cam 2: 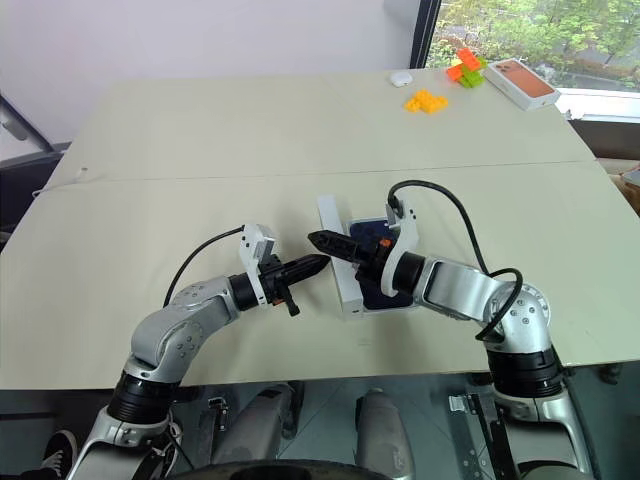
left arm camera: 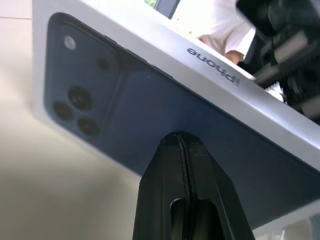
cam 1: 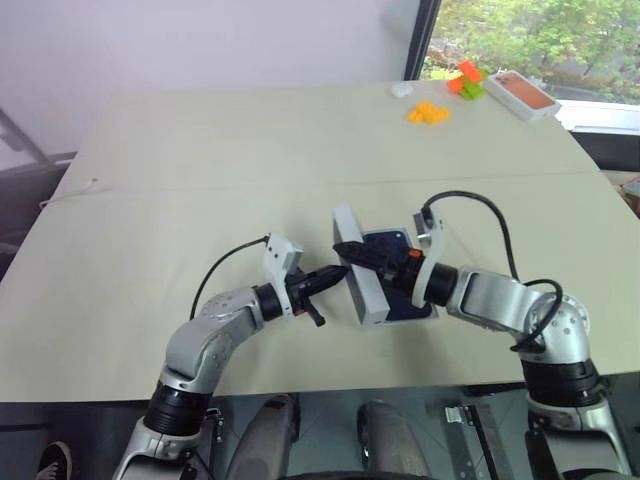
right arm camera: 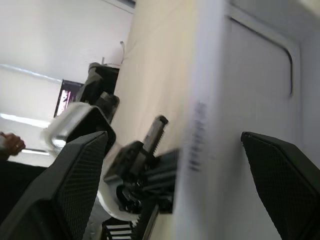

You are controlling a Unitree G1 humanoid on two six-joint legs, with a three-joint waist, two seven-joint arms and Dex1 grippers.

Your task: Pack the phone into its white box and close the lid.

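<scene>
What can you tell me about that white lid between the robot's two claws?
The lid is a white cardboard shell with a dark blue phone picture, camera lenses included, on its outer face and grey lettering along its side wall. It stands tilted on edge on the beige table. The shut left gripper presses against the pictured face; the open right gripper straddles it.

We see a beige table [cam 1: 200,160]. At its far right corner lies a white box with an orange-red picture [cam 1: 524,94]; just left of it sit orange and green blocks [cam 1: 466,80], yellow blocks [cam 1: 428,113] and a small white object [cam 1: 401,90].
</scene>
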